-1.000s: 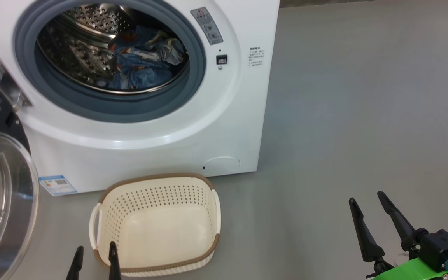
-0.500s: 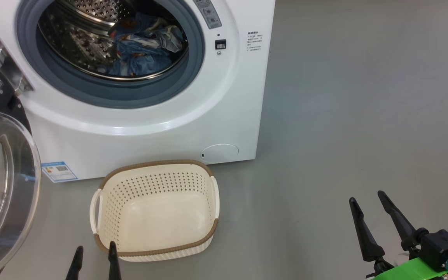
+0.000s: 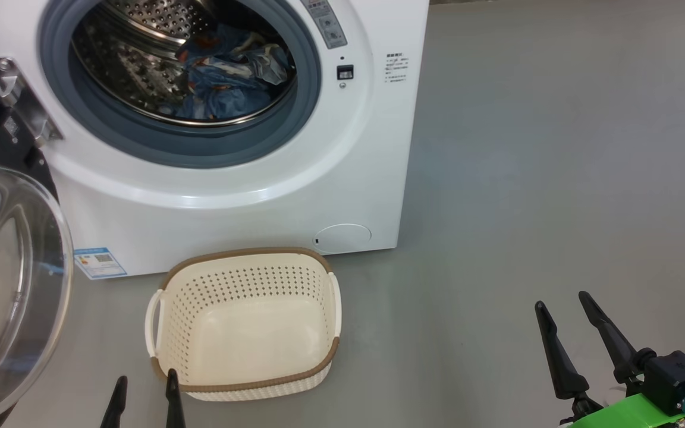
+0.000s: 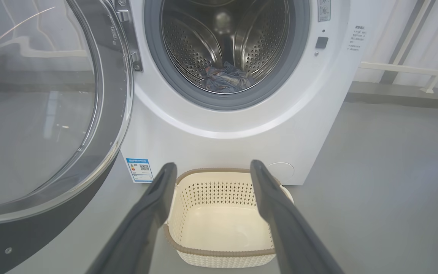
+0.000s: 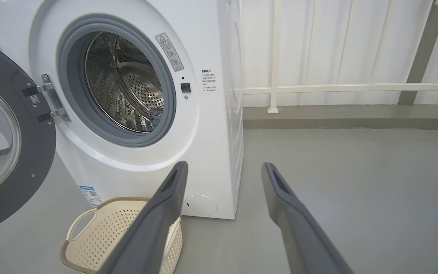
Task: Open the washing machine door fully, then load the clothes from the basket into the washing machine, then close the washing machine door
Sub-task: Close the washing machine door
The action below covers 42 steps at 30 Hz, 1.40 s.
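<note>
Washing machine door (image 3: 3,279) hangs wide open; floor (image 3: 527,178) stretches right of basket (image 3: 247,254).

Bright, even light; glare streaks the washing machine door (image 3: 15,285); wrist views bow.

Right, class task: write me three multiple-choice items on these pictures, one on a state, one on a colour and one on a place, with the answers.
1. The washing machine door is: A shut; B swung open; C taken off.
2. The basket has a rim that is: A brown; B blue; C black.
3. The clothes lie: A in the basket; B in the drum; C on the floor.

Answers:
1 B: the door hangs aside on its hinge, leaving the drum uncovered.
2 A: a brown woven-look band runs round the cream basket.
3 B: the blue bundle sits in the steel drum, and the basket is empty.
</note>
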### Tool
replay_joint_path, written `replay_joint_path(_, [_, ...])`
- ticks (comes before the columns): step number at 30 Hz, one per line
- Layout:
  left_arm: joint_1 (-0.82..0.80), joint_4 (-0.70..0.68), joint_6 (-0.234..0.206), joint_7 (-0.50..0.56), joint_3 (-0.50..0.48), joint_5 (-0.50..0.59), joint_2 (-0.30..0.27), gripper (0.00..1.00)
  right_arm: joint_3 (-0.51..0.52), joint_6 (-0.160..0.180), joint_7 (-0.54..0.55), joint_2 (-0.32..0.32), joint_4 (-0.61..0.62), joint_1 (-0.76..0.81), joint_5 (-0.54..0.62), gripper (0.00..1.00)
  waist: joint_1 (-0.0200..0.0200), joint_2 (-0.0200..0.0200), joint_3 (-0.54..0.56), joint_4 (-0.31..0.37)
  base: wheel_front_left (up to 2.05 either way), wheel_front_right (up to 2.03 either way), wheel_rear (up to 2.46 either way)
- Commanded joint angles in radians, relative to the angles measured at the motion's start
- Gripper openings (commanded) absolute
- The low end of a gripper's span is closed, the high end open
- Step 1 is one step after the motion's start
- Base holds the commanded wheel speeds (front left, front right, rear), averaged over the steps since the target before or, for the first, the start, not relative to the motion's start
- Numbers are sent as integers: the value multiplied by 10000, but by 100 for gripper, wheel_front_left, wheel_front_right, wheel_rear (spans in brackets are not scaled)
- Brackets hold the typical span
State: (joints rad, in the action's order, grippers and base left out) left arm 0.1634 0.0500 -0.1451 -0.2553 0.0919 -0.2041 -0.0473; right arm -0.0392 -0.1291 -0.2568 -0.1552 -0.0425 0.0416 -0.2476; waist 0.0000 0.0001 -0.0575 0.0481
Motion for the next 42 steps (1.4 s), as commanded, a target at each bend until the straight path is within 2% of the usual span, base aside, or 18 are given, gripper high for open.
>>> replay_joint_path(1, [-283,-215,-5,-65,-334,108,-30,100,-168,-16,-49,-79,253,-135,38,100,0,-1,29,-64,0,0,0])
replay_joint_path(16, [-182,-337,-38,-65,-363,181,-30,100,-205,-16,-49,-321,252,-252,34,100,0,-1,270,-1255,0,0,0])
replay_joint_path(42, [-15,-662,-345,-65,-398,77,-30,100,-389,-16,-49,-478,107,-419,-33,100,0,-1,517,-4116,0,0,0])
